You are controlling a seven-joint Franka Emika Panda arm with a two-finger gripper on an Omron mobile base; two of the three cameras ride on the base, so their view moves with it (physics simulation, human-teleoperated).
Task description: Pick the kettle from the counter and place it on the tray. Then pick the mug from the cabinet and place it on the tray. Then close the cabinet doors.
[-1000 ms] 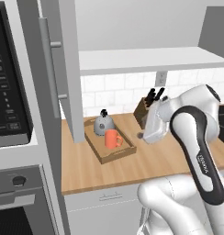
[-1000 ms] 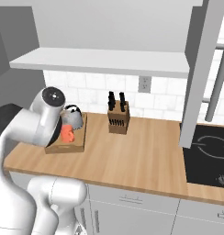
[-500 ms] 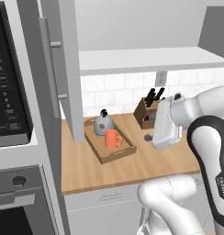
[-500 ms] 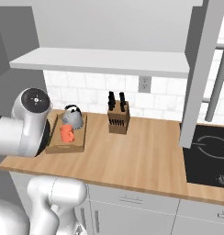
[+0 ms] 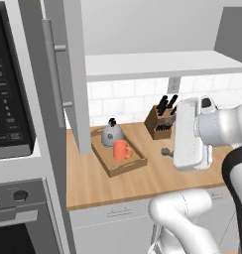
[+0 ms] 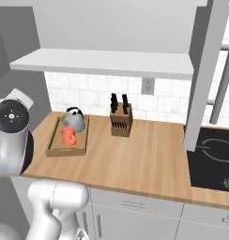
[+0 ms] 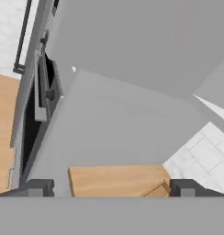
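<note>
Kettle [image 5: 111, 135] and orange mug [image 5: 121, 150] sit in tray [image 5: 129, 166] on worktop [image 5: 157, 176] | cabinet doors [image 5: 68, 74] stand open: rigid flat panels, likely light on hinges, best pushed or taken at silver bar handle [image 5: 55, 77] | gripper [image 7: 111, 187] wide open, holding nothing, facing left door

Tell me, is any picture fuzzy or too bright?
Left base view: even soft light, no glare, small orange cylindrical mug crisp. Right base view: sharp too, squat silver-grey metal kettle faintly shiny. Hand view: blocky, tilted, flat grey cabinet door panel without detail.
</note>
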